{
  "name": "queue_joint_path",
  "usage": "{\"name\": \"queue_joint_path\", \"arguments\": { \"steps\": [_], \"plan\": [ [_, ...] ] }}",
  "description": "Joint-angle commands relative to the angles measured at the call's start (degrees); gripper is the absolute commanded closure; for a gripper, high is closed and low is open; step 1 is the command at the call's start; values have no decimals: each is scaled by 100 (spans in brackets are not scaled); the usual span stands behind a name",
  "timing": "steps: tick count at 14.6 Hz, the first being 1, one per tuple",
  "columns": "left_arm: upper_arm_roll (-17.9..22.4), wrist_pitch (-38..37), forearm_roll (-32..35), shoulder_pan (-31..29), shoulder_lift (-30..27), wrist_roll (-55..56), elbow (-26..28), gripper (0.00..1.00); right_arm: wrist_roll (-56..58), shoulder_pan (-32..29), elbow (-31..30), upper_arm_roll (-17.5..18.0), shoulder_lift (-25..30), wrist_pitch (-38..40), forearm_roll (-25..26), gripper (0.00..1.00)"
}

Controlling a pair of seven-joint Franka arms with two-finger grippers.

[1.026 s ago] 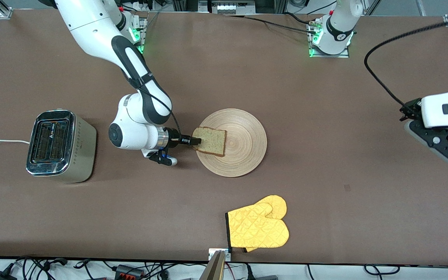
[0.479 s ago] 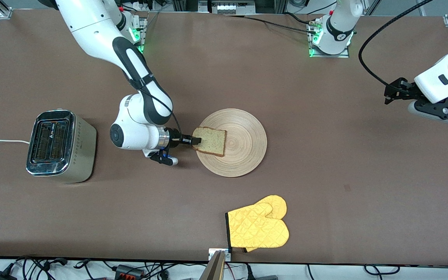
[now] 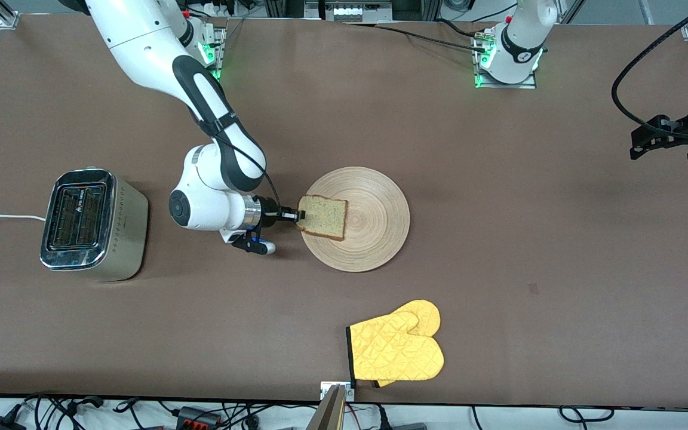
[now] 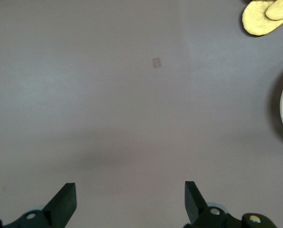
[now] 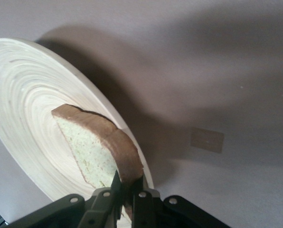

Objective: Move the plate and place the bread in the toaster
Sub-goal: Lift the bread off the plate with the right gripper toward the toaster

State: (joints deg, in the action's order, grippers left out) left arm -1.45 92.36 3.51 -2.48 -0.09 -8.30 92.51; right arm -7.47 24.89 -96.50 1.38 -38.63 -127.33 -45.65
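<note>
Front view: right gripper (image 3: pixel 297 216) is clamped on the edge of the bread (image 3: pixel 323 217), which lies on the plate (image 3: pixel 374 203) mid-table; the toaster (image 3: pixel 90 222) stands well apart toward the right arm's end. Left gripper (image 3: pixel 639 143) is still moving over bare table, empty.

Left wrist view: fingers (image 4: pixel 194 200) are seen spread wide, nothing held.

Right wrist view: only the near edge is pinched. Risk: a thin grip could let the slice tear, sag or slip on lift, then miss a slot.
</note>
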Motion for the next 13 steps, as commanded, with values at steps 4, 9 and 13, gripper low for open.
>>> {"name": "queue_joint_path", "arguments": {
  "steps": [4,9,13],
  "plan": [
    [83,81,-69,231,-193,-348,162,0,105,-19,509,-58,206,534,186,100],
    [75,89,-113,230,-175,-330,127,0,-368,-107,851,-321,663,1261,1031,100],
    [75,116,-122,231,-193,-330,109,0,-633,-89,1720,-840,717,2587,2232,100]
  ]
}}
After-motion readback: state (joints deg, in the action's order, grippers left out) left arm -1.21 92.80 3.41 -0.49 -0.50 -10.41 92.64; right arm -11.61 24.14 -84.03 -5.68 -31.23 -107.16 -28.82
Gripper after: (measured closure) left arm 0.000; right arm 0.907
